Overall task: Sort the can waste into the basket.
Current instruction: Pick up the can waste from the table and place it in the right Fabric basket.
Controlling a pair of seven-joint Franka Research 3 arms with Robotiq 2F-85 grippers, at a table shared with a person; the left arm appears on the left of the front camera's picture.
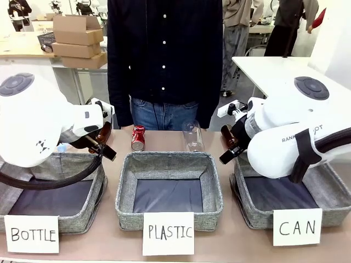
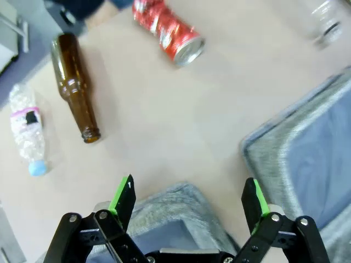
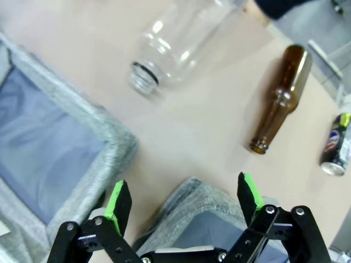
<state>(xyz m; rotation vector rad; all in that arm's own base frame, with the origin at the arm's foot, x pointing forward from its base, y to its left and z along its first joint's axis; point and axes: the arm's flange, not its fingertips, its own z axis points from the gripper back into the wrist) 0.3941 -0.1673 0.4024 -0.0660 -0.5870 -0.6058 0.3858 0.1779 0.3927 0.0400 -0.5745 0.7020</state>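
Note:
A red can [image 1: 137,138] lies on the table behind the middle basket; in the left wrist view the red can [image 2: 167,30] is on its side, far ahead of my open left gripper [image 2: 192,200], which hovers over a basket corner [image 2: 175,205]. A black and silver can [image 3: 337,145] lies at the right edge of the right wrist view. My right gripper [image 3: 184,200] is open and empty above the corner of the CAN basket [image 3: 203,203]. In the front view the CAN basket [image 1: 334,211] stands at the right, partly covered by my right arm [image 1: 285,142].
The PLASTIC basket [image 1: 126,192] is in the middle and the BOTTLE basket [image 1: 82,219] at the left. A clear plastic bottle [image 3: 181,41], brown glass bottles [image 3: 282,98] [image 2: 75,87] and a crushed plastic bottle [image 2: 27,129] lie on the table. A person [image 1: 164,55] stands at the far side.

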